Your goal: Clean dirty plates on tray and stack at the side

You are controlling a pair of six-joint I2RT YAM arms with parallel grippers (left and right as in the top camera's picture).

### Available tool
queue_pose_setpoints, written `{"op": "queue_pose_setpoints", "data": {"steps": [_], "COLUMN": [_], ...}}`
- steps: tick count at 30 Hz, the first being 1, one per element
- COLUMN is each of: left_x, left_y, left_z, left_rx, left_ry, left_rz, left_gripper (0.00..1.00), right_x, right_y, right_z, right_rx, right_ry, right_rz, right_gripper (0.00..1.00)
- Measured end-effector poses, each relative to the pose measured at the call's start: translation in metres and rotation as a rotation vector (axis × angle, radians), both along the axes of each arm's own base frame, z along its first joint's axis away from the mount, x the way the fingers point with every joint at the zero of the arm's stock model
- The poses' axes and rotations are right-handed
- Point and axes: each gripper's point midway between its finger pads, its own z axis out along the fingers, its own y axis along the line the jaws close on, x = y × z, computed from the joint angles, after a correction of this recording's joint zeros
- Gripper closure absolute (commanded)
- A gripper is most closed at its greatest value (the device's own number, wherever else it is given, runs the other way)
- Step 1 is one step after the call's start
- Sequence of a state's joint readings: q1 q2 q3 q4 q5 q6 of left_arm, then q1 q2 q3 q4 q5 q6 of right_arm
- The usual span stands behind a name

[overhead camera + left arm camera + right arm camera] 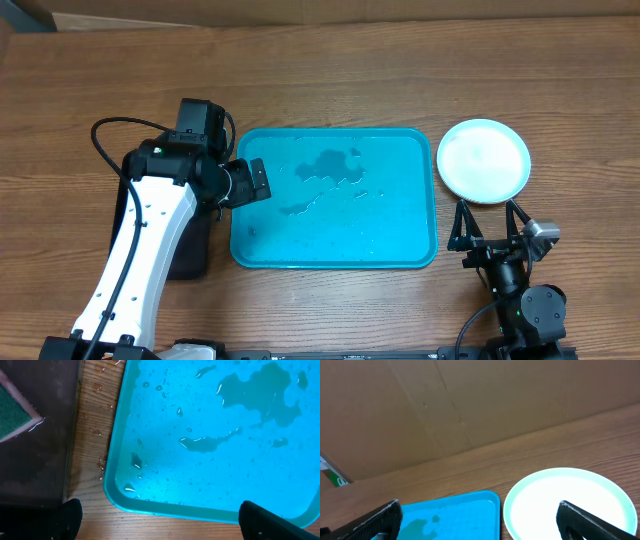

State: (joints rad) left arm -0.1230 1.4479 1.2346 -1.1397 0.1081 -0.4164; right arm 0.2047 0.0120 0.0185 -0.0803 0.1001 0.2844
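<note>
Right of the tray (335, 266), on the table (330, 80), sit the plates (484, 160) (I only see the top one, clean). That tray's wet, nothing on it. My left gripper (252, 182) and right gripper (488, 228) both gape, empty. I'd judge we're about done.

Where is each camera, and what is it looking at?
Overhead: above the table, facing straight down at the tray, the plate, the left arm and right arm.
Left wrist: on the left arm, facing down at the wet tray; left tool tips show.
Right wrist: on the right arm, facing across the table at the plate; right tool tips show.
Shared: every view shows the tray.
</note>
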Motion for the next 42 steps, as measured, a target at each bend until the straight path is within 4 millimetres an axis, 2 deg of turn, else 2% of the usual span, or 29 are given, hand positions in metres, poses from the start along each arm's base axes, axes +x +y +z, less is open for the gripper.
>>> {"op": "queue_pose_setpoints", "data": {"steps": [25, 42], "left_x": [-0.0001, -0.0012], "left_y": [0.0, 0.0092], "left_z": [0.0, -0.0013], "left_rx": [0.0, 0.053], "left_ry": [0.0, 0.004], "left_rz": [0.0, 0.01], "left_gripper": [0.0, 0.01], "right_x": [0.0, 0.0], "right_y": [-0.0001, -0.0001], "right_z": [-0.0002, 0.0001], "right_rx": [-0.005, -0.005], "right_ry": [0.0, -0.001], "right_rz": [0.0, 0.0], "right_gripper": [0.0, 0.0]}}
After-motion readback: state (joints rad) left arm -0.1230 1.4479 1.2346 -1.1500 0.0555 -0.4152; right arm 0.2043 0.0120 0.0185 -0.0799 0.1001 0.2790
